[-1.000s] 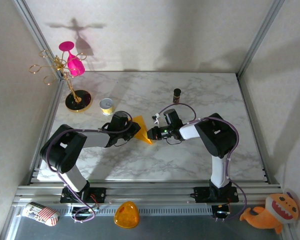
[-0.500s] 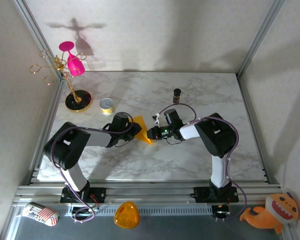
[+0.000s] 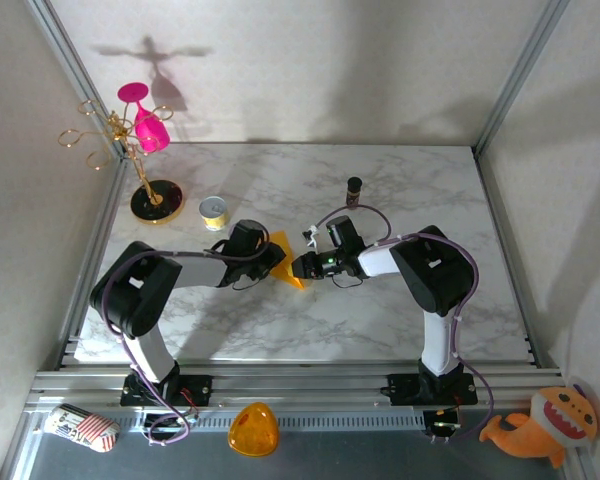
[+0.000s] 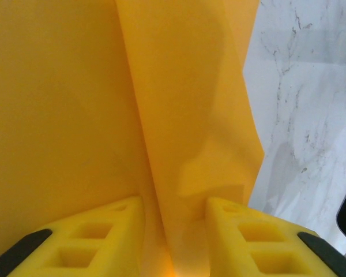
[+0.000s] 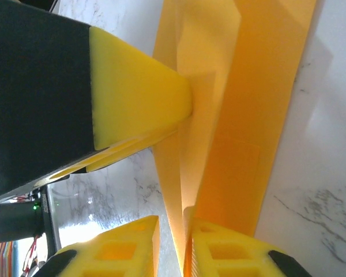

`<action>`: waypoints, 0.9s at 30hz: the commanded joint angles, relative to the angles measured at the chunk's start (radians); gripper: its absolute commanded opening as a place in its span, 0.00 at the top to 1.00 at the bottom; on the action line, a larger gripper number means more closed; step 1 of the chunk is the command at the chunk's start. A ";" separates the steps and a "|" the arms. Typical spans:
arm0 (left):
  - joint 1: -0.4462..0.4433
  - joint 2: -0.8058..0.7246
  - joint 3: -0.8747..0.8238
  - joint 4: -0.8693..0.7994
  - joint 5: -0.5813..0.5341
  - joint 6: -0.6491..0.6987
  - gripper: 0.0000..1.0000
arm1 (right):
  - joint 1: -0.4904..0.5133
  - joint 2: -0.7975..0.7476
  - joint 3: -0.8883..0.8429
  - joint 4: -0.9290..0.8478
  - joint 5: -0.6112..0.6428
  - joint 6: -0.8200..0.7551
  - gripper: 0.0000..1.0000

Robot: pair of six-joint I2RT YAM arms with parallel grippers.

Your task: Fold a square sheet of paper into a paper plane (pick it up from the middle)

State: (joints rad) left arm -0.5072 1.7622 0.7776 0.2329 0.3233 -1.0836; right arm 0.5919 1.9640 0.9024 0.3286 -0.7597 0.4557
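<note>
Near the middle of the marble table (image 3: 380, 320), seen from above, the folded paper (image 3: 285, 258) lies as a wedge. Its long axis runs from 11 to 5 o'clock, with the tip pointing to 5. The left gripper (image 3: 272, 262) meets it from 9 o'clock, the right gripper (image 3: 300, 268) from 3.

From the left wrist, a raised fold runs from 12 down to 6 o'clock, between fingers (image 4: 104, 239) that stand apart, slack around it.

From the right wrist, the paper's ridge drops towards 6 into a narrow slot between fingers (image 5: 230, 251) only slightly parted. The left arm's finger touches the fold from 9 o'clock.
</note>
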 commanded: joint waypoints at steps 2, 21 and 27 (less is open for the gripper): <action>-0.010 0.078 -0.002 -0.193 -0.087 0.007 0.65 | -0.007 0.003 0.003 -0.096 0.129 -0.076 0.76; -0.016 0.104 0.000 -0.262 -0.140 -0.013 0.65 | -0.006 -0.069 0.008 -0.135 0.167 -0.123 0.75; -0.017 0.123 0.000 -0.266 -0.142 -0.012 0.64 | 0.007 -0.086 0.023 -0.157 0.183 -0.137 0.73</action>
State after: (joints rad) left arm -0.5209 1.7824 0.8276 0.1619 0.2768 -1.0996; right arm 0.5934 1.9049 0.9134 0.2127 -0.6201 0.3492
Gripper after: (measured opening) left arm 0.360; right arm 0.265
